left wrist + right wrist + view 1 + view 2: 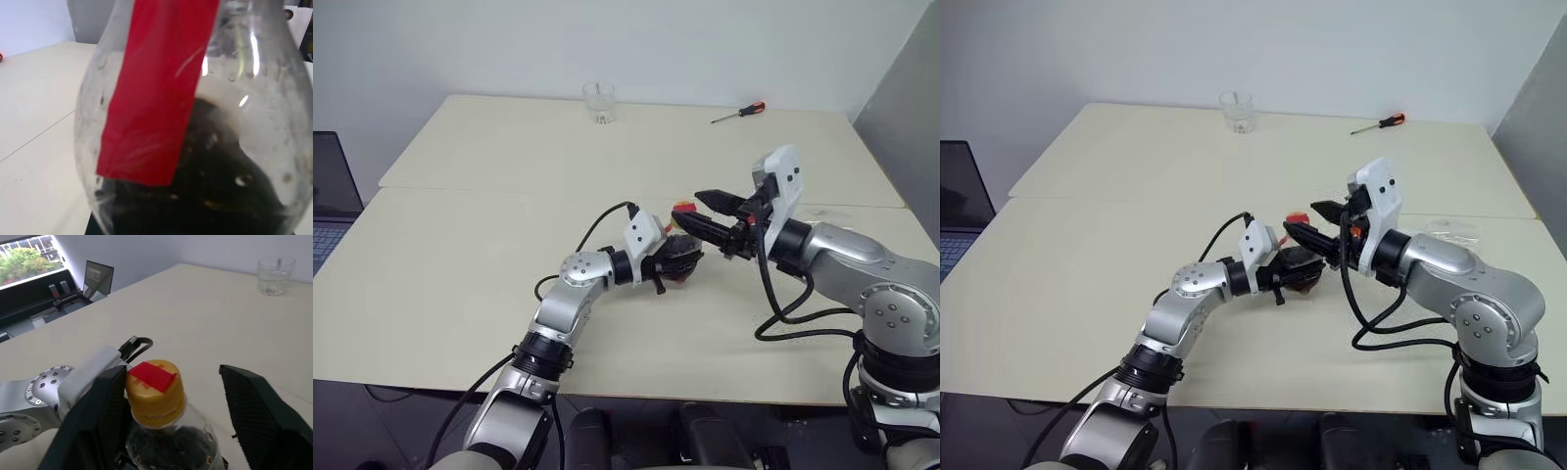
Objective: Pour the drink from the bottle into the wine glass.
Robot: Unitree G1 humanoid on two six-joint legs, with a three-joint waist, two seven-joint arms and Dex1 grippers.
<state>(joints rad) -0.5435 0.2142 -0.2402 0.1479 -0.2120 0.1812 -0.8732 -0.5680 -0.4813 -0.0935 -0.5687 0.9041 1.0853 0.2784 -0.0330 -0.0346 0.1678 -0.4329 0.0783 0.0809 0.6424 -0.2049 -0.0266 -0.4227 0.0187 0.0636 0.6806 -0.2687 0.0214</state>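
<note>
L hand (677,257) grips the bottle (683,257) by its body, just above the worktop (460,274) near centre. R hand (173,401) sits at its 2 o'clock, fingers apart either side of the yellow cap (155,390), not yet pinching. Step, I judge: uncapping before the pour. Next needs R hand to clamp and twist. Tumbler (599,101) at 12 o'clock, screwdriver (738,113) at 1, both far.
</note>
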